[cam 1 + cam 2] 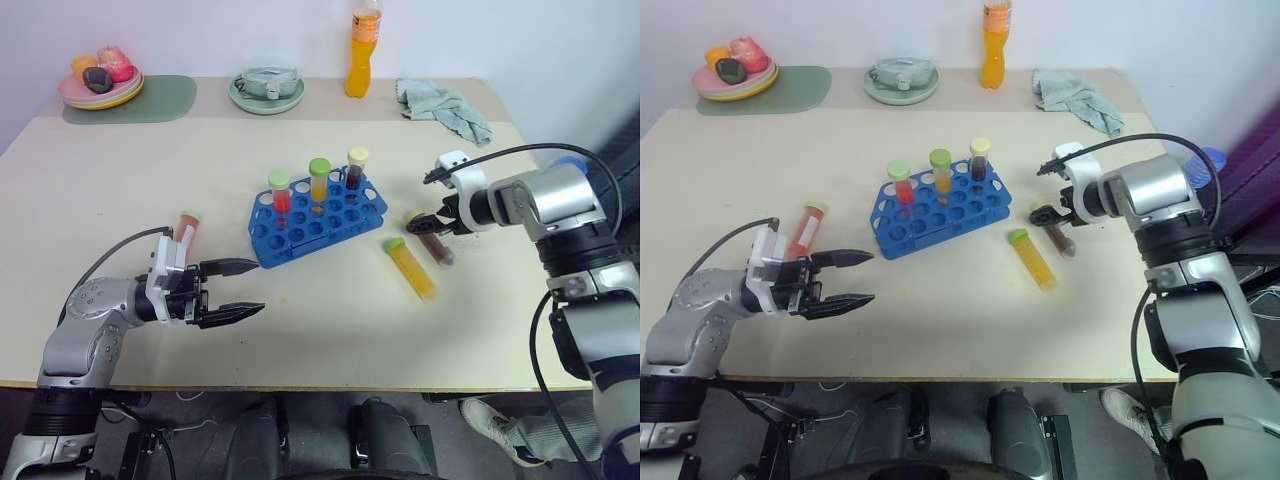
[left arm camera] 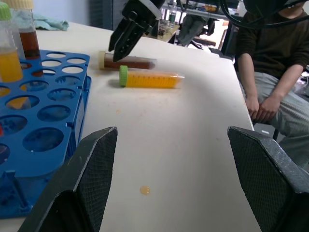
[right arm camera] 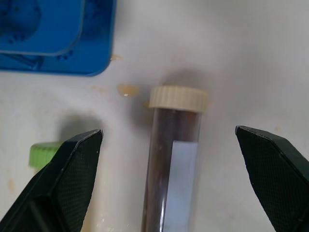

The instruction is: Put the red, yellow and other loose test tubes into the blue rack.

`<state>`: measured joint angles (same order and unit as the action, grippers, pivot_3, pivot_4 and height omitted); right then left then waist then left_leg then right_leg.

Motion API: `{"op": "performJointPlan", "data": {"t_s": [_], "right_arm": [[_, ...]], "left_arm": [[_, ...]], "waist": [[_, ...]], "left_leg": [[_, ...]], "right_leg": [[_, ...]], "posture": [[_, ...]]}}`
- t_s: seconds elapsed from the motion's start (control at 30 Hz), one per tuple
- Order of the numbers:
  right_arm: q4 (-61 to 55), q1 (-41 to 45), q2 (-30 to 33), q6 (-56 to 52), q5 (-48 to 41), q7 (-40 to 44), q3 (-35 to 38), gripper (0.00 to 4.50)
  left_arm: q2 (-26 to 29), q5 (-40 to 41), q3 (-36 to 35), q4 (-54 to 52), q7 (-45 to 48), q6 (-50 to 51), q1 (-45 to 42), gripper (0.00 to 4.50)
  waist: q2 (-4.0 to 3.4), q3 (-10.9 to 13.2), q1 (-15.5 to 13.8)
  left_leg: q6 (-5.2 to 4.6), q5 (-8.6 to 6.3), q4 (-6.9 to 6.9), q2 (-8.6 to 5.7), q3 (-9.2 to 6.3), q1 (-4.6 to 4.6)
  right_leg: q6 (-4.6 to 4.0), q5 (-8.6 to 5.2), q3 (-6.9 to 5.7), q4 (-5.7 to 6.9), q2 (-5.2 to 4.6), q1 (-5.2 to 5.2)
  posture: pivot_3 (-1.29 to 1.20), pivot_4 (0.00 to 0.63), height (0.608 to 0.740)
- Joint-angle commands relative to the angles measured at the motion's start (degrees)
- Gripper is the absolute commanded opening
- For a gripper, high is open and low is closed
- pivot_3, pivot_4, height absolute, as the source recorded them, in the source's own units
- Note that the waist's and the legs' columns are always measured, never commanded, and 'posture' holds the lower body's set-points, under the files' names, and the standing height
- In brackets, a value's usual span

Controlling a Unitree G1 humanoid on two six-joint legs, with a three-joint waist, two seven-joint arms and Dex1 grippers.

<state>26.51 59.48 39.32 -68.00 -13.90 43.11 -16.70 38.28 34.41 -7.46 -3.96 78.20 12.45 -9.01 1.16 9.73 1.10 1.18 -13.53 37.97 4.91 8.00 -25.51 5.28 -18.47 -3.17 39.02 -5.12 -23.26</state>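
Tabletop (image 1: 120,200) fills mid frame. Blue rack (image 1: 316,218) at center w/ three upright tubes. Right pincer (image 1: 432,203) spread wide, right-center, over lying brown tube (image 1: 432,244); yellow tube (image 1: 412,268) beside it. Left pincer (image 1: 232,290) released, lower left; red tube (image 1: 187,230) lies behind it.

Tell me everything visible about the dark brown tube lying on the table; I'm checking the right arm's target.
The dark brown tube is clear plastic with a cream ribbed cap and a pale label, lying flat on the table, beside the yellow tube. The right gripper hovers above it, fingers spread, not touching.
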Motion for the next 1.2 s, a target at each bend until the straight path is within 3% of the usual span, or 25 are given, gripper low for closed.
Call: {"op": "performJointPlan", "data": {"t_s": [0.03, 0.83, 0.9, 1.13, 1.2], "right_arm": [[2.8, 2.6, -0.3, 1.9, 1.8, 1.1, 0.1, 4.50], [8.2, 2.3, -3.3, 6.2, 7.2, 5.6, 0.1, 4.50], [8.0, 2.3, -3.4, 6.2, 7.3, 5.8, 0.1, 3.98], [7.4, 2.0, -3.4, 6.0, 7.6, 6.5, 0.1, 3.98], [7.1, 1.8, -3.4, 5.9, 7.6, 6.6, 0.0, 3.44]], "left_arm": [[0.7, 1.0, -0.6, -2.4, -0.3, 0.3, 0.4, 3.71], [1.9, 2.0, -2.3, -5.6, -2.8, 1.2, 3.4, 3.71], [1.9, 2.0, -2.2, -5.7, -3.1, 1.2, 3.5, 3.77], [2.0, 2.2, -1.9, -5.6, -3.4, 1.3, 3.3, 3.77], [2.1, 2.3, -1.9, -5.4, -3.3, 1.3, 3.2, 3.77]], "waist": [[0.00, 0.0, 0.0], [-0.02, 0.0, 0.1], [-0.02, 0.0, 0.0], [-0.02, 0.0, 0.1], [-0.02, 0.0, 0.1]], "left_leg": [[0.00, 0.00, 0.00, 0.00, 0.01, 0.00], [0.01, 0.00, -0.01, 0.00, 0.01, 0.01], [0.01, 0.00, -0.01, 0.00, 0.02, 0.01], [0.01, 0.00, -0.01, 0.00, 0.02, 0.01], [0.01, 0.00, -0.01, 0.00, 0.01, 0.01]], "right_leg": [[0.00, 0.00, 0.00, 0.00, -0.01, 0.00], [0.00, 0.00, 0.01, 0.00, 0.00, -0.01], [0.00, 0.00, 0.01, 0.00, -0.01, -0.01], [0.00, 0.00, 0.01, 0.00, 0.00, -0.01], [0.00, 0.00, 0.01, 0.00, -0.01, -0.01]], "posture": [[0.00, 0.150, 0.740], [0.00, 0.150, 0.740], [0.00, 0.150, 0.740], [0.00, 0.150, 0.740], [0.00, 0.150, 0.740]]}}
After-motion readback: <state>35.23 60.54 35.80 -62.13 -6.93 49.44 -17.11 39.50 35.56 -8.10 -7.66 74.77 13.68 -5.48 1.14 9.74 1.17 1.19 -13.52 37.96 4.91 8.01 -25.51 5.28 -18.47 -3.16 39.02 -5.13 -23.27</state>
